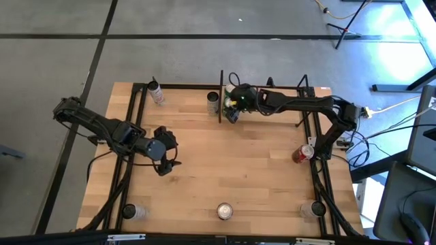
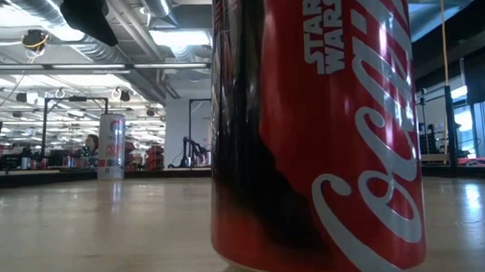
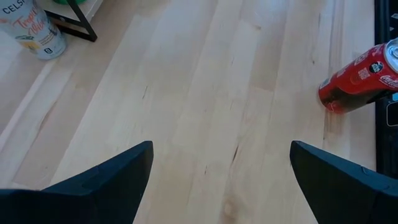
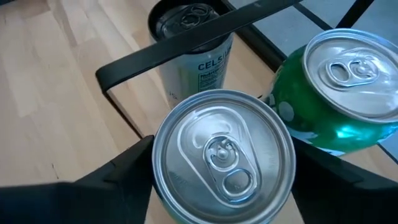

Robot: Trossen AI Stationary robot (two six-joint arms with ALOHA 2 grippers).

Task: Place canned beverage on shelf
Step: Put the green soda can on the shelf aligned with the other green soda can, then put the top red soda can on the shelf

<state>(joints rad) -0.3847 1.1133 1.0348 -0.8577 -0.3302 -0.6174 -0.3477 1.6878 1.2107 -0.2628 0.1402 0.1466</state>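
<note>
Over the table's left half the left gripper (image 1: 162, 158) hangs above bare boards with its fingers spread wide and nothing between them; its wrist view shows only wood ahead, a white Celsius can (image 3: 34, 28) off to one side and a red Coca-Cola can (image 3: 364, 74) well away. That arm looks to be waiting.

Rightward along the far edge stands the shelf (image 1: 221, 95), its black rod frame rising by a pale Celsius can (image 1: 213, 101). Just right of that rod is the right gripper (image 1: 233, 109), and the coming move turns on what sits there: a silver-topped can (image 4: 224, 152) stands upright directly between its two fingers, long axis vertical, lid toward the wrist camera. The fingers flank the can closely; whether they press it or have just let go I cannot tell. A green can (image 4: 336, 93) stands just beside it, and the dark-topped Celsius can (image 4: 193, 43) lies behind a shelf rod (image 4: 186, 40).

My judgement is that placement is near done; the right arm is much nearer and should back away to the right, avoiding the green neighbour.
</note>
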